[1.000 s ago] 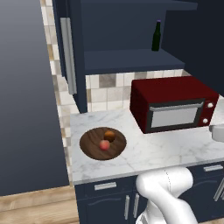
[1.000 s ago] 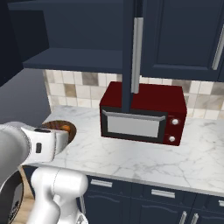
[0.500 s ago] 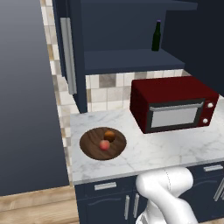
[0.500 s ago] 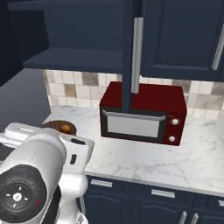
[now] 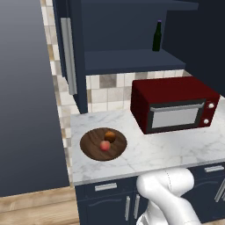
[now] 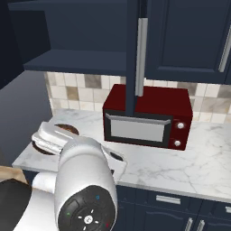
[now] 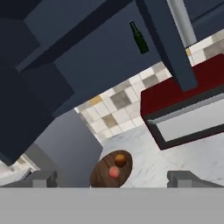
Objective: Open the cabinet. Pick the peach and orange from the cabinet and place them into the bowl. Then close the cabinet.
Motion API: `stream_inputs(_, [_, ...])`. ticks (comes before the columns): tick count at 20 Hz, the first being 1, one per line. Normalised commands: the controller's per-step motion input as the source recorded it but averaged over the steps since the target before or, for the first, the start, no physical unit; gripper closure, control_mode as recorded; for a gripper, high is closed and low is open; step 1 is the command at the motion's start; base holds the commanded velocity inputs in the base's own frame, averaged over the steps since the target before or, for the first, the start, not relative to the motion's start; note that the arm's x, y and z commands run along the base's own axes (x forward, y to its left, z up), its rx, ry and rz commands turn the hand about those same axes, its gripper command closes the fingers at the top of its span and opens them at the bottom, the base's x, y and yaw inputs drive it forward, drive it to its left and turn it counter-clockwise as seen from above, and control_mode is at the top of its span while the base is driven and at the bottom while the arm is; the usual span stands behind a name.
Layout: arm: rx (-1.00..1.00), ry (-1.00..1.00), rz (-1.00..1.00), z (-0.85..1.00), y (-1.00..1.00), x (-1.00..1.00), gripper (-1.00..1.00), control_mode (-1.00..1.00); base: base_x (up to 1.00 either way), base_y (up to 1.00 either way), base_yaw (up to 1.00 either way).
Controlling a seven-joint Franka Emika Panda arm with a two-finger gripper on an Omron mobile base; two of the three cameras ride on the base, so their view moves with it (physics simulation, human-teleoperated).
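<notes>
Marble counter [image 5: 145,154], tiled backsplash [image 5: 110,88], red microwave [image 5: 176,105], open cabinet [image 5: 127,39]

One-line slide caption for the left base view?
Peach and orange sit in the bowl; cabinet doors open.

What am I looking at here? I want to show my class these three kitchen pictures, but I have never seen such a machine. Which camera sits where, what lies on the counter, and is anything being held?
It is a rendered kitchen with a white robot arm on a driving base. Two cameras ride behind the arm, to its left and right; the third looks along its tool, whose two dark fingertips stand wide apart and hold nothing. On the marble counter sit a red microwave and a wooden bowl with the peach and the orange in it. Above, the navy cabinet stands open, its door swung out, with a green bottle on the shelf.
</notes>
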Motion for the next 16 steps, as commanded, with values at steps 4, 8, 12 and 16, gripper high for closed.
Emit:
stream_inputs(4, [0.13,0.00,0.00,0.00,-0.42,0.00,-1.00,-1.00,0.00,0.00,0.00])
stream_inputs(8, [0.15,0.01,0.00,0.00,-0.35,0.13,-1.00,-1.00,0.00,0.00,0.00])
stream_inputs(12, [0.15,0.00,0.00,0.00,-0.25,0.44,-1.00,-1.00,0.00,0.00,0.00])
stream_inputs(16, [0.12,0.00,0.00,0.00,-0.17,0.60,-1.00,-1.00,0.00,0.00,0.00])
